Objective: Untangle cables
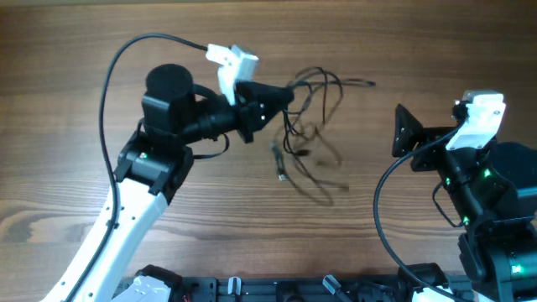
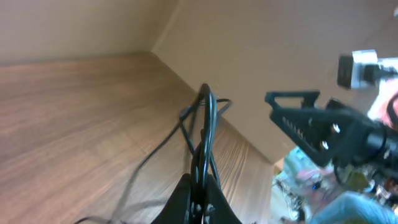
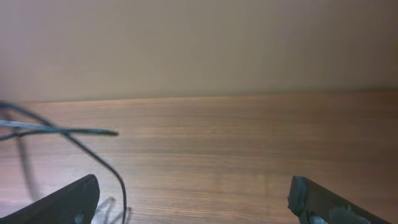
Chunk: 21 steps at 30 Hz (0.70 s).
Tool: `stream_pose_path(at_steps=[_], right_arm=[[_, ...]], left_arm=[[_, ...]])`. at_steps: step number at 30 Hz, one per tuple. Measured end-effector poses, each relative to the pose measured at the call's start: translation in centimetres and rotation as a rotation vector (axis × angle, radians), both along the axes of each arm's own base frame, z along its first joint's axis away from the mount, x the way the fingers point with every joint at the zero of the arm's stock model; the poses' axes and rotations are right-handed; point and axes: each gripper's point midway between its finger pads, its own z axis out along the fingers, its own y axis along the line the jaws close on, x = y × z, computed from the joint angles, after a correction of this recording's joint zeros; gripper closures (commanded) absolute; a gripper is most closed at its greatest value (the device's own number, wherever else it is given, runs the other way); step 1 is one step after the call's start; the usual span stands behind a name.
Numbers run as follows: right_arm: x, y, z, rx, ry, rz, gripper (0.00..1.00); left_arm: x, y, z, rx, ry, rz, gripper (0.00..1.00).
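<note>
Overhead, left jaws clamped on the cables [image 1: 302,134], right jaws spread wide and empty, wooden table [image 1: 67,50].

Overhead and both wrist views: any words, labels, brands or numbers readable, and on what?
No readable text in any view.
White plastic camera housings on the arms: no legible marking.
Coloured clutter at the left wrist view's lower right: too blurred to read.
Brown wooden table, thin dark cables: unmarked.
</note>
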Motion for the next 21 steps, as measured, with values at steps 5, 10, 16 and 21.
stream_pose_path(at_steps=[5, 10, 16, 21], right_arm=[[-0.2, 2.5, 0.9, 0.046, -0.031, 0.139, 0.00], [1.0, 4.2, 0.6, 0.065, -0.020, 0.233, 0.00], [3.3, 4.9, 1.6, 0.071, -0.077, 0.257, 0.00], [3.6, 5.4, 3.1, 0.083, -0.139, 0.283, 0.00]], left_arm=[[0.3, 0.1, 1.0, -0.057, 0.046, 0.022, 0.96], [-1.5, -2.3, 3.7, -0.146, 0.007, -0.059, 0.96], [-2.9, -3.5, 4.4, -0.178, 0.028, -0.116, 0.96], [-3.2, -3.6, 4.4, -0.181, 0.040, -0.132, 0.96]])
